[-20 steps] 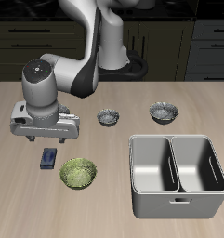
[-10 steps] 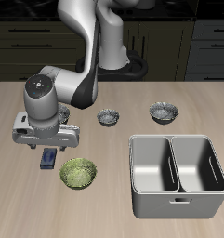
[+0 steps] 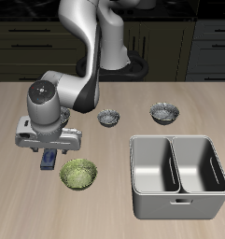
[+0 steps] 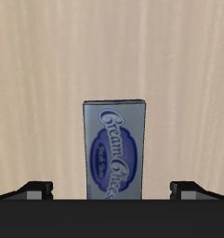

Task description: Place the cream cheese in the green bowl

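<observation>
Two fingertips frame the cream cheese in the wrist view, one on each side of the box and both clear of it. Your gripper is spread wide and holds nothing. It hangs directly above the box, which lies flat on the table just beside the green bowl, on the side of the bowl away from the steel double tray.

Going by the wrist view, the long axis of the box runs perpendicular to the line joining the two fingertips, so the jaws are set across its narrow width. The lettering on the label runs along that long axis. In the exterior view nearly the whole box shows under the hand, so the orientation can be read there too.

Judged from this alignment, a straight descent should bring the fingers down on either long side of the box. No rotation of the wrist appears necessary before closing.
</observation>
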You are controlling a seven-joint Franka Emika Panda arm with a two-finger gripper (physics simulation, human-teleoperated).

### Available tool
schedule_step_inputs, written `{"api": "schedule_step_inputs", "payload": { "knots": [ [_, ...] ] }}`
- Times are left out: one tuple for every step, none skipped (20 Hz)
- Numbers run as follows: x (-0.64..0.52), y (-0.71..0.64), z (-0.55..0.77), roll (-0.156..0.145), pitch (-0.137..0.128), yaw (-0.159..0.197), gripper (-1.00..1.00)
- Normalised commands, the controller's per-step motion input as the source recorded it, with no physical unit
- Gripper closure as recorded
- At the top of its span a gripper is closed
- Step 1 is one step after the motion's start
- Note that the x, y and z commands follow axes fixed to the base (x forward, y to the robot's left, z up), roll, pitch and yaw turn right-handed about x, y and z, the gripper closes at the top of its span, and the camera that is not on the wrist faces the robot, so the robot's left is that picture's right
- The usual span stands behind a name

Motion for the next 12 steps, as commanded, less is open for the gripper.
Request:
{"api": "schedule_step_inputs", "payload": {
  "knots": [
    [-0.08,-0.01,-0.07,-0.022,-0.027,0.002,-1.00],
    [-0.05,-0.08,-0.15,-0.023,-0.046,0.056,-1.00],
    [-0.08,-0.05,-0.11,-0.014,-0.017,-0.022,-1.00],
    [0.05,-0.02,-0.19,-0.002,0.001,0.040,-1.00],
    [0.03,-0.06,-0.25,-0.057,-0.008,0.027,-1.00],
    [-0.05,-0.03,-0.22,-0.008,0.030,-0.021,-1.00],
    [-0.06,0.02,-0.31,0.019,0.059,-0.028,-1.00],
    [-0.06,0.00,-0.27,-0.016,-0.006,0.065,-1.00],
    [-0.11,-0.02,-0.29,-0.020,0.026,0.019,-1.00],
    [0.04,-0.03,-0.21,-0.017,0.013,0.010,-1.00],
    [-0.09,0.00,-0.41,0.058,-0.003,0.015,-1.00],
    [-0.08,-0.03,-0.17,-0.108,0.013,0.017,1.00]
  ]
}}
